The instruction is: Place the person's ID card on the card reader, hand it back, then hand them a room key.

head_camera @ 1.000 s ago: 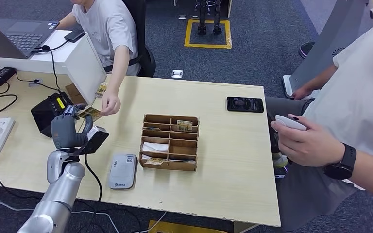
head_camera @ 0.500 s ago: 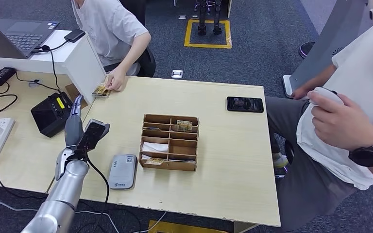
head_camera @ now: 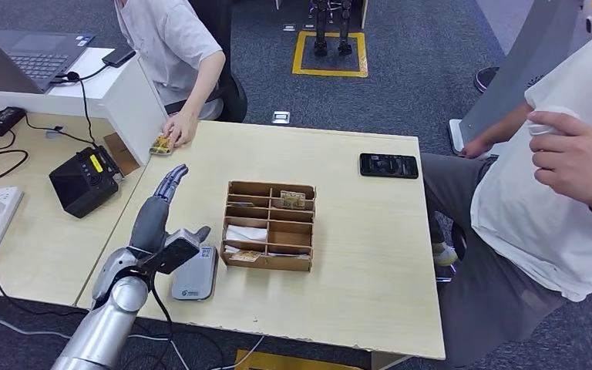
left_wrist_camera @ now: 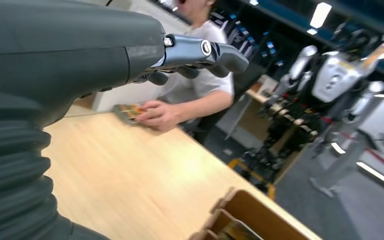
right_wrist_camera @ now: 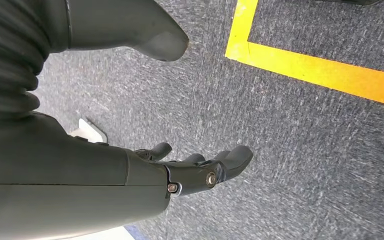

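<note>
My left hand hovers open over the table's near left part, fingers stretched toward the far left, holding nothing. The grey card reader lies flat just right of it, nothing on top. A seated person at the far left corner rests a hand on the ID card; the left wrist view shows that hand and card beyond my fingers. A wooden compartment box mid-table holds key cards. My right hand hangs open over carpet.
A black device and a white divider panel stand left of the table. A black phone lies at the far right. A second person sits at the right, holding a white object. A yellow line marks the floor.
The seated person took the ID card from my left hand and drew it back to the far corner. My left hand moved right, toward the reader. The person at right raised their hand.
</note>
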You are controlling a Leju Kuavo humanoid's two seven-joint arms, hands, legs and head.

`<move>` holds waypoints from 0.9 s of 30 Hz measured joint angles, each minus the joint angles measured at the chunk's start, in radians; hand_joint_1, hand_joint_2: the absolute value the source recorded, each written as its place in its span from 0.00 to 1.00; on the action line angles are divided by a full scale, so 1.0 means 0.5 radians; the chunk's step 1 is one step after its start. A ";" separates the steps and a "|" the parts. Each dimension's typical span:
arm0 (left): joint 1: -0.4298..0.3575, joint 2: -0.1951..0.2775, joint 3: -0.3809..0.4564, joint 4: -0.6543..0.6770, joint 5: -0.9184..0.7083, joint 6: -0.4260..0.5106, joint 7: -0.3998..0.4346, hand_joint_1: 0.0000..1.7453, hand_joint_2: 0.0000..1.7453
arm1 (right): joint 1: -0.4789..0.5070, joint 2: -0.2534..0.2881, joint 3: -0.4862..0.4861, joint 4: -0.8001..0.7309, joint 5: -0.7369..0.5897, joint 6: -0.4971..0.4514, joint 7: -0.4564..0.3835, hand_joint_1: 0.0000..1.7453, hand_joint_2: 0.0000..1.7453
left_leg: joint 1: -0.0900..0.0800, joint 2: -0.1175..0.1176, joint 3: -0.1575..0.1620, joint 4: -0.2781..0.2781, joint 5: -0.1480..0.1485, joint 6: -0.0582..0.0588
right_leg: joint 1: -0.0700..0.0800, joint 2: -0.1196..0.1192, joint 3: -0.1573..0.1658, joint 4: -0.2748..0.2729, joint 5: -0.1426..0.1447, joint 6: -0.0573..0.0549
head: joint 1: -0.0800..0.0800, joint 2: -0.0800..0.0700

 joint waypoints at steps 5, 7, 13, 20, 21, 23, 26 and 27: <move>0.107 0.018 -0.204 -0.276 -0.306 0.221 0.097 0.00 1.00 | 0.004 0.000 -0.019 0.000 0.000 -0.001 0.005 0.00 1.00 | 0.000 -0.001 0.000 0.000 0.000 0.000 | 0.000 0.000 0.000 0.000 0.000 0.000 | 0.000 0.000; 0.128 0.025 -0.274 -0.343 -0.449 0.324 0.140 0.00 1.00 | 0.005 0.000 -0.023 0.000 0.001 -0.002 0.005 0.00 1.00 | 0.000 0.000 0.000 0.000 0.000 0.000 | 0.000 0.000 0.000 0.000 0.000 0.000 | 0.000 0.000; 0.141 0.047 -0.400 -0.401 -0.912 0.627 0.324 0.00 1.00 | 0.004 0.000 -0.029 0.000 0.010 -0.006 0.001 0.00 1.00 | 0.000 -0.001 0.000 0.000 0.000 0.000 | 0.000 0.000 0.000 0.000 0.000 0.000 | 0.000 0.000; 0.140 0.056 -0.467 -0.388 -1.085 0.734 0.429 0.00 1.00 | 0.004 0.000 -0.030 0.000 0.015 -0.006 0.017 0.00 1.00 | 0.000 0.000 0.000 0.000 0.000 0.000 | 0.000 0.000 0.000 0.000 0.000 0.000 | 0.000 0.000; 0.139 0.057 -0.470 -0.383 -1.103 0.737 0.438 0.00 1.00 | 0.004 0.000 -0.030 0.000 0.016 -0.006 0.018 0.00 1.00 | 0.000 0.000 0.000 0.000 0.000 0.000 | 0.000 0.000 0.000 0.000 0.000 0.000 | 0.000 0.000; 0.128 0.058 -0.482 -0.361 -1.140 0.737 0.462 0.00 1.00 | 0.004 0.000 -0.030 0.000 0.017 -0.006 0.019 0.00 1.00 | 0.000 0.000 0.000 0.000 0.000 0.000 | 0.000 0.000 0.000 0.000 0.000 0.000 | 0.000 0.000; 0.098 0.060 -0.515 -0.302 -1.166 0.724 0.483 0.00 1.00 | 0.003 0.000 -0.030 0.000 0.018 -0.007 0.016 0.00 1.00 | 0.000 -0.001 0.000 0.000 0.000 0.000 | 0.000 0.000 0.000 0.000 0.000 0.000 | 0.000 0.000; 0.088 0.060 -0.525 -0.279 -1.170 0.719 0.488 0.00 1.00 | 0.003 0.000 -0.030 0.000 0.018 -0.008 0.013 0.00 1.00 | 0.000 0.000 0.000 0.000 0.000 0.000 | 0.000 0.000 0.000 0.000 0.000 0.000 | 0.000 0.000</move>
